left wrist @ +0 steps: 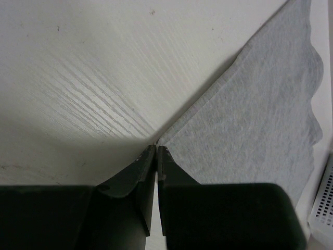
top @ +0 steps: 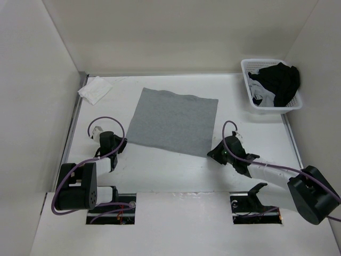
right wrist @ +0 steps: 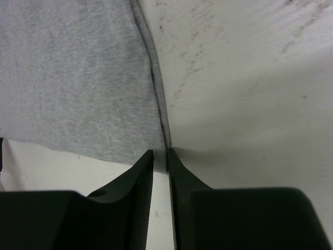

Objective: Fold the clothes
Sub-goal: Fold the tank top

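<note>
A plain light-grey knit garment, the clothes (top: 173, 120), lies flat and smooth as a slightly skewed rectangle in the middle of the white table (top: 160, 170). At its near-left corner the left gripper (left wrist: 157, 148) has its jaws pressed together on the tip. At its near-right corner the right gripper (right wrist: 160, 153) stands slightly spread astride the hem. A white basket (top: 246, 72) holding a black garment (top: 279, 82) sits far right of the clothes.
</note>
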### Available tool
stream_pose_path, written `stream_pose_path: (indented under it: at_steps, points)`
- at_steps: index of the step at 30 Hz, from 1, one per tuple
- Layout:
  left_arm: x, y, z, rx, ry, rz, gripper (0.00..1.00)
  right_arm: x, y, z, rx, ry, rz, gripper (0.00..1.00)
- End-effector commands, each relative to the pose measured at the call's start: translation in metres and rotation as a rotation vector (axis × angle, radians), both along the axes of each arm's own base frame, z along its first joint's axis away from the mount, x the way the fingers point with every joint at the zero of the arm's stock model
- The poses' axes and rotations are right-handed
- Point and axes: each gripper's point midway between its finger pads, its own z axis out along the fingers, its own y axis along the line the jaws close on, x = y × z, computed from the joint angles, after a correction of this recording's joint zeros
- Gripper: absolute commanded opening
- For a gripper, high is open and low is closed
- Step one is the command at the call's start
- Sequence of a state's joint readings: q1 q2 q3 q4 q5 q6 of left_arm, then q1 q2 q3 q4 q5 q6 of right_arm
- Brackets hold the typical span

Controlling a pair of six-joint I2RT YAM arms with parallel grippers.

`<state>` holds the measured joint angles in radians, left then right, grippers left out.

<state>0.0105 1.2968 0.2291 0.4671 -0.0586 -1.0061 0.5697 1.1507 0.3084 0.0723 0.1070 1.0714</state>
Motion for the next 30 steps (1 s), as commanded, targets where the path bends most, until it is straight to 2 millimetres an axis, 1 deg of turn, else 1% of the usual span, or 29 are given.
stream_pose_path:
  at_steps: [1, 3, 5, 6, 9, 10, 12, 14, 16, 17, 18, 19, 20, 21, 22, 23, 24, 26, 27, 29, 30]
  points:
    - [0.01, -0.003, 0.016, -0.01, -0.063, -0.004, 0.04, 0.008, 0.008, 0.004, 0.026, -0.01, 0.001, 0.24]
    - [0.009, -0.003, 0.016, -0.01, -0.061, -0.004, 0.04, 0.008, 0.007, 0.002, 0.023, -0.007, -0.005, 0.27]
    - [0.009, -0.003, 0.016, -0.012, -0.061, -0.007, 0.04, 0.008, 0.007, 0.0, 0.021, -0.004, -0.005, 0.24]
    - [0.01, -0.003, 0.017, -0.012, -0.064, -0.007, 0.04, 0.008, 0.007, -0.001, 0.02, -0.006, -0.007, 0.21]
    - [0.011, -0.004, 0.019, -0.014, -0.069, -0.007, 0.04, 0.011, 0.007, 0.003, 0.025, -0.024, -0.012, 0.07]
    - [0.011, -0.004, 0.02, -0.014, -0.072, -0.007, 0.03, 0.013, 0.006, 0.006, 0.022, -0.04, -0.019, 0.04]
    - [0.012, -0.007, 0.027, -0.029, -0.091, -0.017, 0.02, 0.018, 0.009, 0.021, 0.02, -0.091, -0.014, 0.0]
    - [0.013, -0.014, 0.044, -0.06, -0.134, -0.04, 0.0, 0.021, 0.013, 0.046, 0.024, -0.167, 0.012, 0.0]
    - [0.013, -0.021, 0.076, -0.106, -0.209, -0.054, 0.0, 0.019, 0.018, 0.077, 0.023, -0.252, 0.044, 0.0]
    - [0.011, -0.023, 0.1, -0.119, -0.265, -0.061, 0.0, 0.016, 0.018, 0.104, 0.015, -0.321, 0.064, 0.0]
    - [0.008, -0.025, 0.127, -0.12, -0.323, -0.068, 0.0, 0.013, 0.017, 0.12, 0.007, -0.36, 0.073, 0.0]
    - [0.003, -0.023, 0.159, -0.107, -0.385, -0.068, 0.0, 0.007, 0.015, 0.144, -0.001, -0.406, 0.08, 0.0]
    - [-0.003, -0.019, 0.188, -0.077, -0.436, -0.061, 0.0, 0.0, 0.01, 0.168, -0.013, -0.448, 0.084, 0.0]
    - [-0.015, -0.015, 0.228, -0.031, -0.507, -0.055, 0.0, -0.009, 0.002, 0.2, -0.035, -0.506, 0.084, 0.0]
    - [-0.023, -0.013, 0.251, -0.007, -0.548, -0.056, 0.0, -0.015, -0.003, 0.22, -0.038, -0.542, 0.087, 0.0]
    - [-0.034, -0.013, 0.277, 0.022, -0.593, -0.06, 0.0, -0.024, -0.008, 0.244, -0.038, -0.586, 0.09, 0.0]
    - [-0.044, -0.015, 0.298, 0.032, -0.629, -0.065, 0.0, -0.033, -0.013, 0.271, -0.024, -0.634, 0.095, 0.0]
    - [-0.064, -0.021, 0.33, 0.029, -0.701, -0.083, 0.0, -0.053, -0.022, 0.318, 0.023, -0.715, 0.114, 0.0]
    - [-0.073, -0.023, 0.346, 0.026, -0.734, -0.088, 0.0, -0.062, -0.024, 0.336, 0.051, -0.744, 0.13, 0.0]
    - [-0.09, -0.023, 0.369, 0.032, -0.784, -0.091, 0.0, -0.079, -0.025, 0.366, 0.125, -0.786, 0.167, 0.0]
    - [-0.097, -0.022, 0.378, 0.036, -0.797, -0.089, 0.0, -0.085, -0.025, 0.376, 0.153, -0.795, 0.185, 0.0]
